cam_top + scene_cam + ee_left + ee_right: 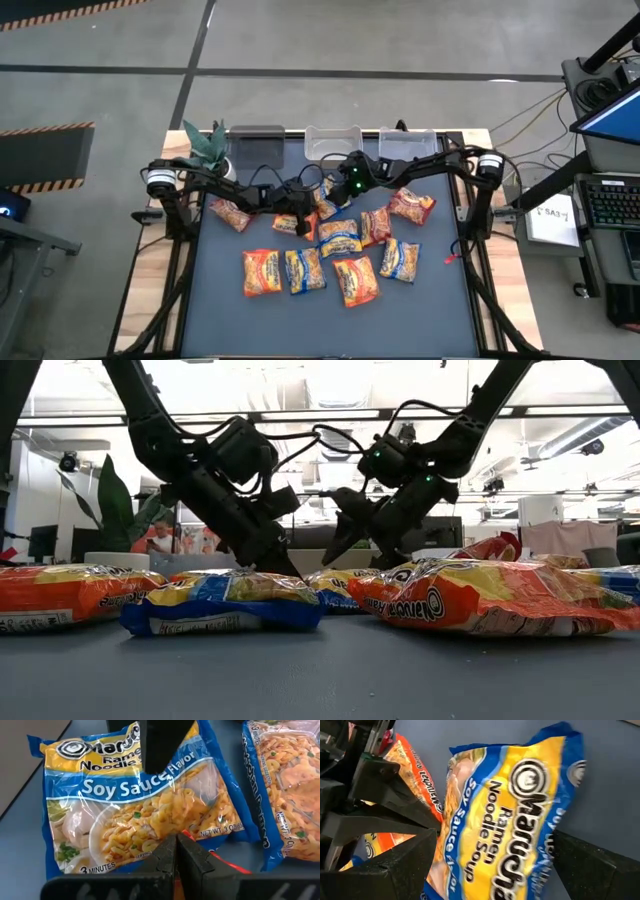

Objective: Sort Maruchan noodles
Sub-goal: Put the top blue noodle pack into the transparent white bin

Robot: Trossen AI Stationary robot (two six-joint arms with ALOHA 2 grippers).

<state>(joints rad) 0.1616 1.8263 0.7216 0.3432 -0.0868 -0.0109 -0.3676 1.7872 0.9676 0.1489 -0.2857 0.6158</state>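
Observation:
Several Maruchan noodle packets lie flat on the dark mat (220,300). Among them are orange ones (262,271), blue-and-yellow ones (305,270) and a dark red one (412,205). My left gripper (303,213) is shut, its tips down at an orange packet (415,775) in the cluster's far part. Just beyond it lies a blue-and-yellow Soy Sauce packet (145,805). My right gripper (495,870) is open, one finger (395,865) on either side of that packet (510,820). I cannot tell whether the fingers touch it. My left gripper comes slanting down from the table's left with shut fingers. Its tips (176,852) are at the orange packet's edge (222,864), which shows just past them. The fingers hide the spot, so I cannot tell whether they press or pinch it. The packet lies on the mat.
Along the far edge stand a dark bin (257,140) and two clear bins (333,140) (408,143). A potted plant (207,148) is at the far left corner. The two grippers are close together. Bare mat stretches along the near edge.

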